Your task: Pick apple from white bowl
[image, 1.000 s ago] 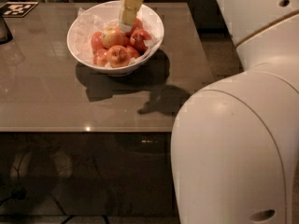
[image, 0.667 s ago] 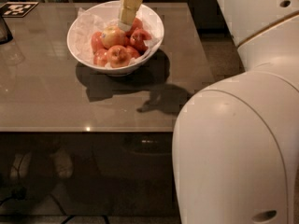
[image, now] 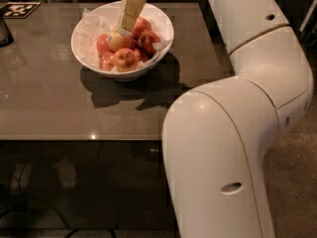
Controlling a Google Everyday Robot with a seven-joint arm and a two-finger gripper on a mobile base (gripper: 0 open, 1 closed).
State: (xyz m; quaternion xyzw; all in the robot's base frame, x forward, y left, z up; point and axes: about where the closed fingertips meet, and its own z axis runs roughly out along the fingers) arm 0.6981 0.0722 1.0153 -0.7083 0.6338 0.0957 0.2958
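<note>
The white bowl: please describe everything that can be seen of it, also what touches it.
The white bowl is wide, round and glossy, perhaps ceramic. It stands upright on the brown table, near the far edge, and casts a shadow toward the camera. Crumpled white paper lines it. On the paper lie several red apples and one paler yellow apple. The gripper hangs high above the bowl, apart from the rim.

Gripper (image: 126, 29) hangs high above the apple (image: 115, 41) inside the white bowl (image: 166, 29).
</note>
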